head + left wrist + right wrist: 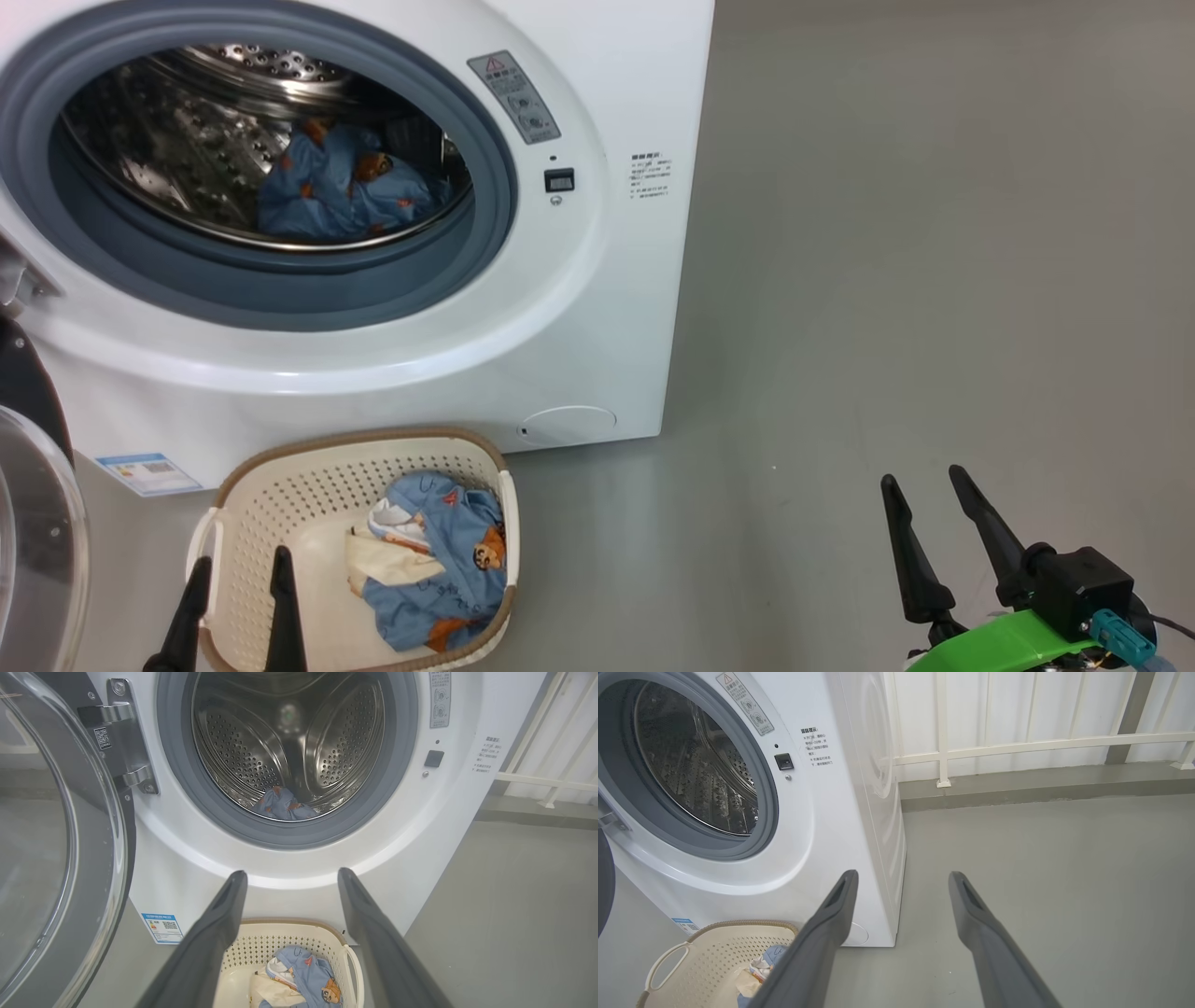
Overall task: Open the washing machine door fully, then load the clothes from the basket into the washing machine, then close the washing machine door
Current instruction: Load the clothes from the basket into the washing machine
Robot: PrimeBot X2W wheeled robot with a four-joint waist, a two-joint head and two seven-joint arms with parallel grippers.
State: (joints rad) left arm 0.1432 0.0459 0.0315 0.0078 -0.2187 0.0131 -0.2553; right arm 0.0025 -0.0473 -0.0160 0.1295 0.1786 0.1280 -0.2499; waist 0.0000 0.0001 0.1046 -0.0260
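Observation:
The washing machine (597, 308) stands with its door (37, 523) swung wide open to the left; the door (56, 849) is large in the left wrist view. One blue printed garment (345, 187) lies inside the steel drum (289, 742). The cream basket (280, 495) sits on the floor before the machine and holds more clothes (439, 569), light blue with a cream lining. My left gripper (241, 571) is open over the basket's near left corner, empty. Over bare floor at the lower right, my right gripper (924, 476) is open and empty too.
Grey floor (934, 280) spreads to the right of the machine. A white railing (1017, 746) and a low kerb run behind it. The open door's hinge (121, 742) sits left of the drum opening.

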